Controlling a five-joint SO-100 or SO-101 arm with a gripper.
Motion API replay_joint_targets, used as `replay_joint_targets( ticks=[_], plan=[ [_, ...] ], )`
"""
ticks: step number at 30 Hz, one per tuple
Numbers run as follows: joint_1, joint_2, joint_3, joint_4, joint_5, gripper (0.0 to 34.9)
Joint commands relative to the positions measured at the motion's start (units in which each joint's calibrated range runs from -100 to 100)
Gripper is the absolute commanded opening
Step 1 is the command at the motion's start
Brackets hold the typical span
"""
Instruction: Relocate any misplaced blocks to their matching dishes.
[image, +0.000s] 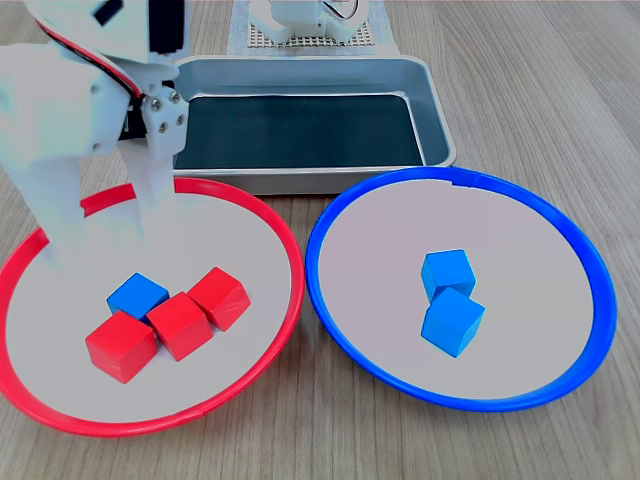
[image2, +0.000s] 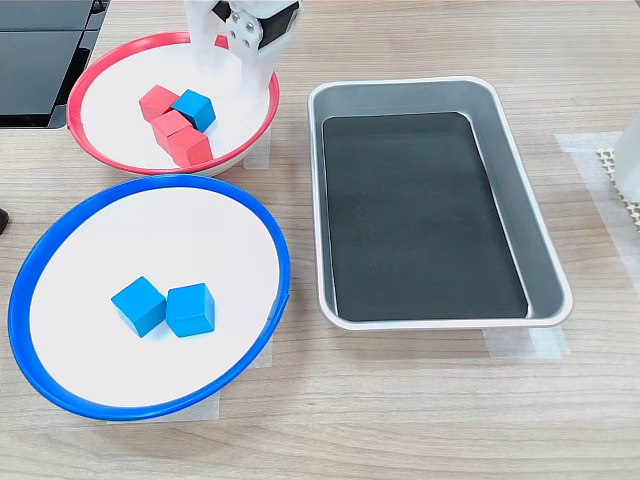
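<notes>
In both exterior views the red-rimmed dish (image: 288, 262) (image2: 76, 112) holds three red blocks (image: 180, 324) (image2: 172, 126) in a cluster, with one blue block (image: 137, 296) (image2: 194, 108) touching them. Two more blue blocks (image: 453, 320) (image2: 190, 309) lie side by side in the blue-rimmed dish (image: 318, 262) (image2: 280, 250). My white gripper (image: 100, 245) (image2: 228, 72) hangs open over the far part of the red-rimmed dish, a little behind the cluster. Nothing is between its fingers.
A rectangular metal tray (image: 440, 120) (image2: 540, 260) with a dark floor stands behind the dishes in the first exterior view. My arm's base (image: 300, 20) sits beyond it. A black object (image2: 40, 50) lies at the second exterior view's upper left.
</notes>
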Motion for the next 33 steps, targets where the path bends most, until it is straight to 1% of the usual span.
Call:
replay_joint_targets(
  ticks=[1, 12, 20, 29, 33],
  plan=[
    [0.64, 0.48, -4.10, 2.18, -0.73, 17.6],
    [0.92, 5.00, -10.02, 3.66, -1.81, 16.6],
    [1.02, 7.90, -15.03, 4.74, -1.47, 17.3],
    [0.36, 9.18, -18.49, 6.47, -1.22, 17.2],
    [0.08, 10.63, -20.95, 6.96, -1.22, 16.6]
  ],
)
